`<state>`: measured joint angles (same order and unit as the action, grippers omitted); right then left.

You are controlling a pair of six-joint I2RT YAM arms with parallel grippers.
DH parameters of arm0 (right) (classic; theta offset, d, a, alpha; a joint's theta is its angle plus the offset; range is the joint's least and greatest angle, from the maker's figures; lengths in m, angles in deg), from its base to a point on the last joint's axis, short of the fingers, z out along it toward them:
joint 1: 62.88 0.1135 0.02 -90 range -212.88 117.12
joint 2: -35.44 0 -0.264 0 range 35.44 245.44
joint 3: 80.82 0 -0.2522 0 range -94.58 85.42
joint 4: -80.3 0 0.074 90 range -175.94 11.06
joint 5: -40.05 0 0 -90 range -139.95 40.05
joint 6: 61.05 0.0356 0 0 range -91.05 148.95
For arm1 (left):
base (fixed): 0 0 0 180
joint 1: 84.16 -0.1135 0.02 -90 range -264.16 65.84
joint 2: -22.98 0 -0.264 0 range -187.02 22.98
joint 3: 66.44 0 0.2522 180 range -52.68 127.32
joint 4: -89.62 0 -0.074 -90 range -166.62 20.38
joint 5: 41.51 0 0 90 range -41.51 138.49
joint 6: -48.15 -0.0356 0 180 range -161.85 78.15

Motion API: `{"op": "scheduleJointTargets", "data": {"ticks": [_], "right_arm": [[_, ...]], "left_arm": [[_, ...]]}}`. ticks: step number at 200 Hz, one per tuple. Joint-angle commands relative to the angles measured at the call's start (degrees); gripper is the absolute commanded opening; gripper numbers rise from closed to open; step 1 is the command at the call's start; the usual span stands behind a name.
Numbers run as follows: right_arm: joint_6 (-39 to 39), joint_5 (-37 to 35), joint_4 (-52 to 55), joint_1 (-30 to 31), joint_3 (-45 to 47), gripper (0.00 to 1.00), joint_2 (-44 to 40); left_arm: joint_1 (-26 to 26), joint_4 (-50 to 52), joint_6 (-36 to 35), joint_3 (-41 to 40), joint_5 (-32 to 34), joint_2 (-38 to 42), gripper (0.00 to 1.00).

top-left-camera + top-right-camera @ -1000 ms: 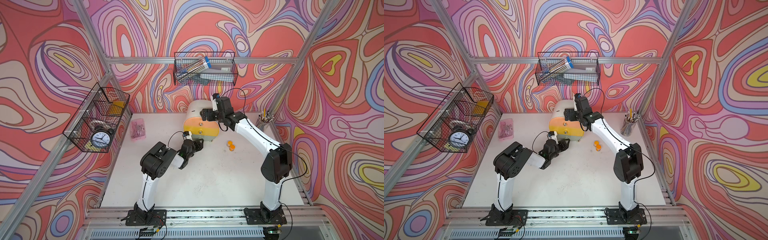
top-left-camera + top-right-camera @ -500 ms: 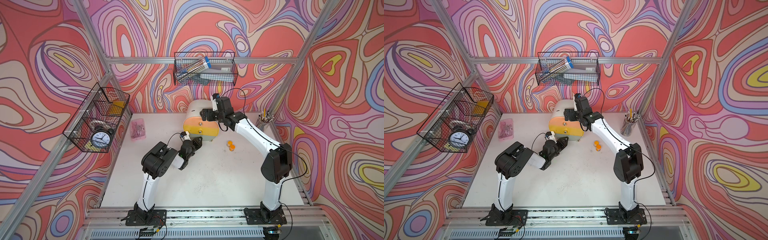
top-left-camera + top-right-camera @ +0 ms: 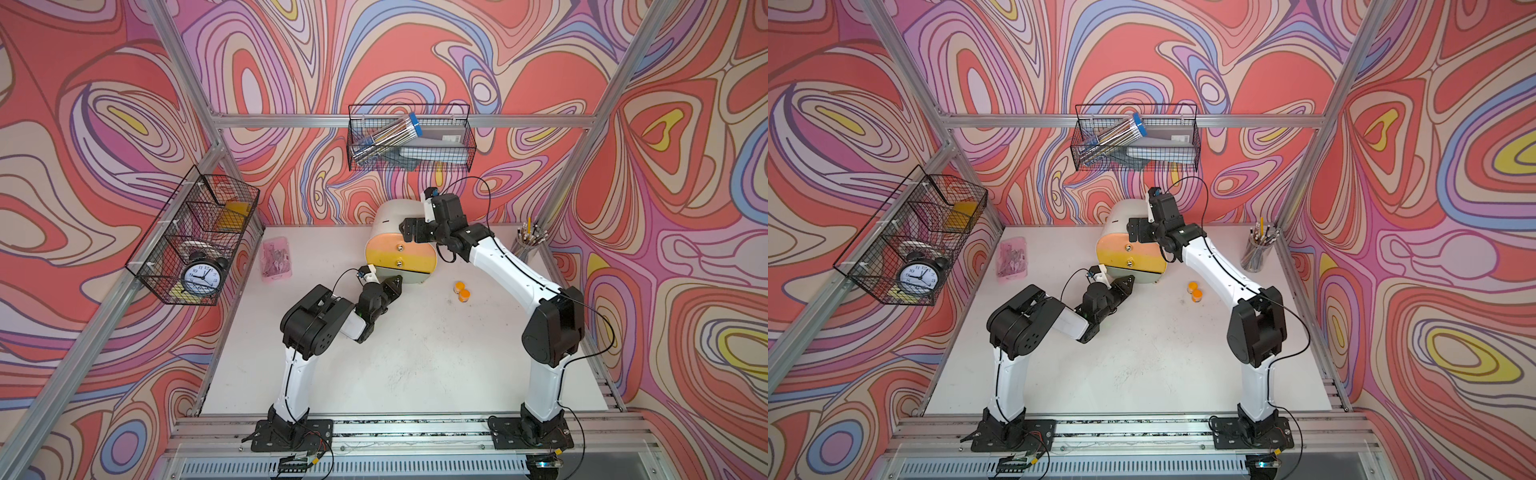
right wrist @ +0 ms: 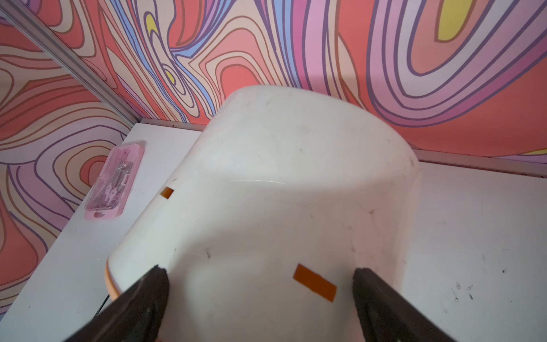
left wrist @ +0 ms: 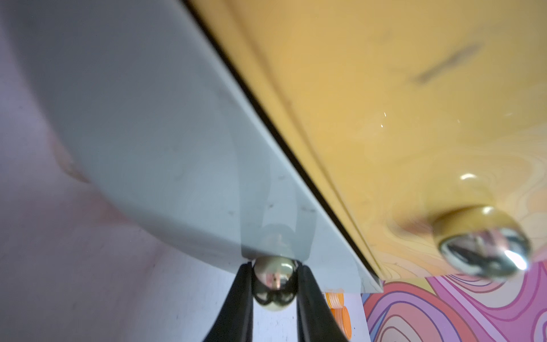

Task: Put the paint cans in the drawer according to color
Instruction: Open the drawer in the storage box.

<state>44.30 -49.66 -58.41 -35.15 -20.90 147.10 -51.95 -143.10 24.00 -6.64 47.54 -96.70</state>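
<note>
Pinching the gold knob (image 5: pixel 273 284) of the grey-green bottom front, the left pincer (image 5: pixel 274 266) is clamped tight on it, low in the left wrist view. In both top views the drawer (image 3: pixel 401 253) (image 3: pixel 1129 257) sits just above frame centre on the counter (image 3: pixel 415 365). The right pincer (image 4: pixel 260 275) is spread wide over the drawer's cream top. Two orange paint cans (image 3: pixel 464 295) stand touching each other, just right of the drawer.
</note>
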Motion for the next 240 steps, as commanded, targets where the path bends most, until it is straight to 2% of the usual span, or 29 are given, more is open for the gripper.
{"op": "scheduleJointTargets", "data": {"ticks": [1,85,116,125,147,149,150,151,153,155,177,192,209,240], "right_arm": [[-0.79,0.11,8.59,0.14,0.51,0.98,4.19],[-0.33,-0.33,9.46,0.15,0.68,0.98,4.33],[0.01,-0.9,9.47,0.15,0.76,0.98,3.73],[0.11,-0.99,9.56,0.15,0.68,0.98,3.38],[0.2,-1.32,10.45,0.19,0.92,0.98,1.5],[0.2,-1.37,10.53,0.19,1.0,0.98,1.16],[0.2,-1.45,10.62,0.21,1.06,0.98,1.0],[0.2,-1.49,10.62,0.22,1.09,0.98,0.92],[0.25,-1.54,10.68,0.22,1.22,0.98,0.51],[0.24,-1.59,10.81,0.22,1.39,0.98,0.15],[-0.03,-3.38,11.19,0.16,5.13,0.98,-5.75],[-0.45,-6.89,11.01,0.14,9.91,0.98,-11.28],[0.27,-11.37,11.38,-0.01,15.62,0.98,-16.79],[4.05,-13.36,9.54,-2.01,28.57,0.98,-25.24]], "left_arm": [[0.17,-0.14,1.33,-4.45,-0.25,4.06,0.12],[6.04,6.08,1.78,-18.03,2.8,18.06,0.11],[6.95,7.54,1.71,-19.37,3.41,19.92,0.16],[7.16,7.72,1.9,-19.25,3.25,19.71,0.22],[7.52,7.33,2.63,-18.65,2.52,18.49,0.51],[7.59,7.04,2.65,-18.67,2.42,18.4,0.59],[7.6,6.92,2.68,-18.69,2.26,18.33,0.78],[7.65,6.82,2.69,-18.7,2.17,18.29,0.88],[7.62,6.65,2.64,-18.82,2.14,18.2,0.96],[7.63,6.43,2.63,-18.91,2.1,18.17,0.98],[8.08,5.37,1.69,-20.73,2.57,19.75,0.99],[8.92,8.43,-0.27,-22.27,4.11,23.63,0.99],[10.16,19.1,-4.53,-21.96,5.57,30.15,0.99],[13.87,40.19,-15.94,-17.89,10.8,42.23,0.99]]}}
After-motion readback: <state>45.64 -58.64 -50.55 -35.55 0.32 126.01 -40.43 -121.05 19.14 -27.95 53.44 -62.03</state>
